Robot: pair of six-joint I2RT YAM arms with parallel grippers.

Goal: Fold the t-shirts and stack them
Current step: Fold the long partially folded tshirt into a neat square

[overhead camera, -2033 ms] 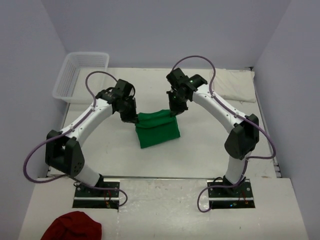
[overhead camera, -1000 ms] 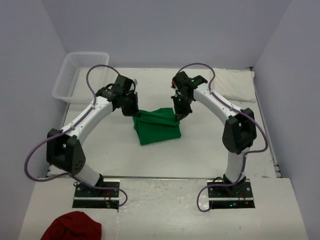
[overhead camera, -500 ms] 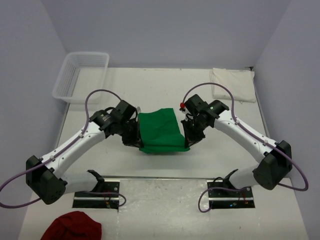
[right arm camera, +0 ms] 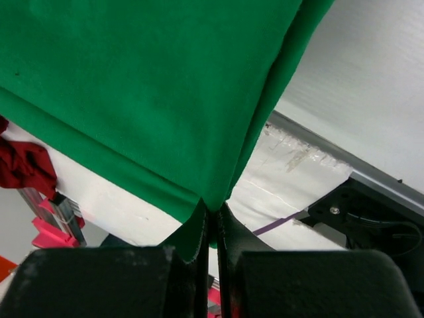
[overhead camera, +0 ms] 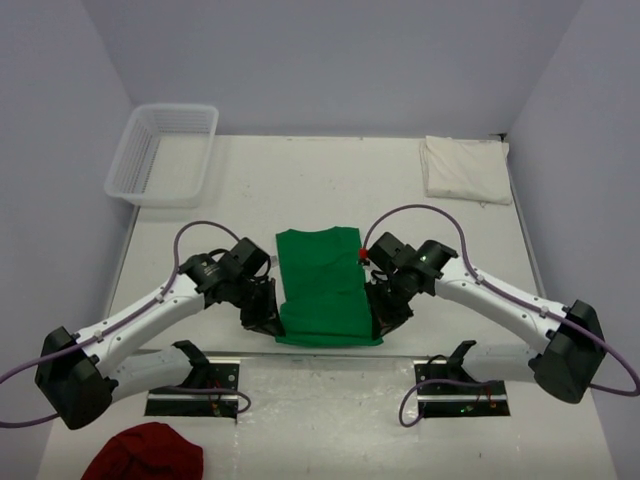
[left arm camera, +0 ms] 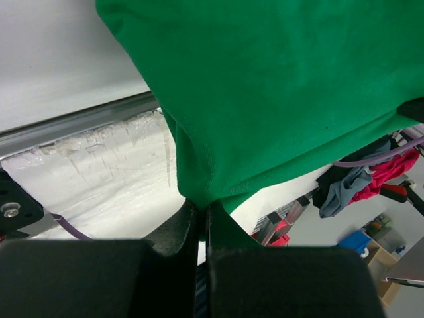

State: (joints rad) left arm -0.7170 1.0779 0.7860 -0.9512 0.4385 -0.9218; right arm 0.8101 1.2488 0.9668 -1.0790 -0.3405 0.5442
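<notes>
The desk (overhead camera: 240,200) is occupied at its near middle by the green shirt (overhead camera: 320,285), which is spread out with its near edge at the front rail. A basket (overhead camera: 165,152) is set at the far left corner, and the cream shirt (overhead camera: 465,168) is laid folded at the far right corner. A red cloth (overhead camera: 145,452) is seen beside the left arm's base. The green shirt's near left corner is pinched by the left tool (left arm camera: 202,212), and its near right corner by the right tool (right arm camera: 213,212).

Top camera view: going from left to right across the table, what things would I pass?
clear plastic basket → left gripper → green t-shirt → right gripper → cream-white t-shirt. Each gripper pinches a near corner of the green t-shirt.
</notes>
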